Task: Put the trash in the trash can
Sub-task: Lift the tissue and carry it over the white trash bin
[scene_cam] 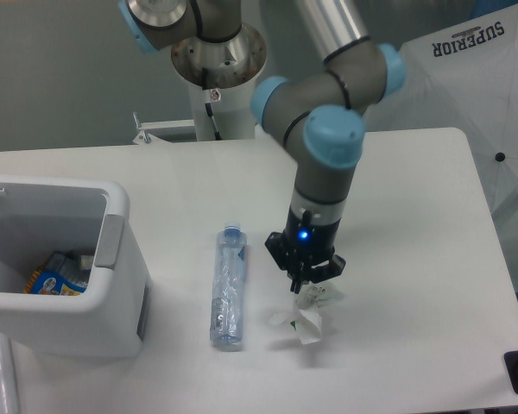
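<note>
Far left of my gripper sits the trash can (112,285), white and boxy, grey handle panel (110,241) on the side facing the gripper. Inside it I see a blue-and-orange snack packet (56,278) low in the bin.

Closer in, left of the gripper, the bottle (227,287) lies flat on the table (414,216), blue cap toward the back, base toward the front edge. It's apart from the trash can and apart from the gripper, nothing touching it.

My gripper (308,280) points down at a tilt, blue light lit on the wrist just above. The fingers are drawn close together at the tip, pinching the top of the wrapper (302,312). The crumpled clear-white wrapper hangs directly under the fingertips, spreading a bit to the left and right below them; I can't tell whether its lower edge touches the table. A faint shadow lies under it.

Right of the gripper is bare table, then a white cover printed SUPERIOR (470,39) beyond the table's far right corner.
</note>
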{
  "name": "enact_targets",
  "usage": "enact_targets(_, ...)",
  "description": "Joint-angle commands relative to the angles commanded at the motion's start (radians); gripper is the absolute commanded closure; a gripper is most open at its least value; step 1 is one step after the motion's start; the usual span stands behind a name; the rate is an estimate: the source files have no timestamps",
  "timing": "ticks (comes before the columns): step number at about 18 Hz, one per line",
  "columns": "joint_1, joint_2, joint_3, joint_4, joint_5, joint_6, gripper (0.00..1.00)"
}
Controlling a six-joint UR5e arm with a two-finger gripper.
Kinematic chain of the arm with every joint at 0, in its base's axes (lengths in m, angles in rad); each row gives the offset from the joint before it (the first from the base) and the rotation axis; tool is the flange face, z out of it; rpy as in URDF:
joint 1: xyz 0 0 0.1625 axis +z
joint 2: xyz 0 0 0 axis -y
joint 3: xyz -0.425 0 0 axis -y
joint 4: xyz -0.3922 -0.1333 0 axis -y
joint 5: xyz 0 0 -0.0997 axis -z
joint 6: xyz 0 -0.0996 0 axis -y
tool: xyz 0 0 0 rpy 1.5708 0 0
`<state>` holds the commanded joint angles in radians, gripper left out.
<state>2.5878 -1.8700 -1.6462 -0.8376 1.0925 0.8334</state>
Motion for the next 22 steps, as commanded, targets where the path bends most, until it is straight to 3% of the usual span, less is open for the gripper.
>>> enact_targets(5, 0.006, 0.020, 0.127, 0.000, -0.106, -0.253, 0.92)
enact_targets(8, -0.005, 0.051, 0.169, 0.002, -0.132, -0.400, 0.92)
enact_targets(17, -0.107, 0.186, 0.155, 0.003, -0.181, -0.721, 0.92)
enact_targets(22, -0.199, 0.218, 0.151, 0.002, -0.186, -0.787, 0.92)
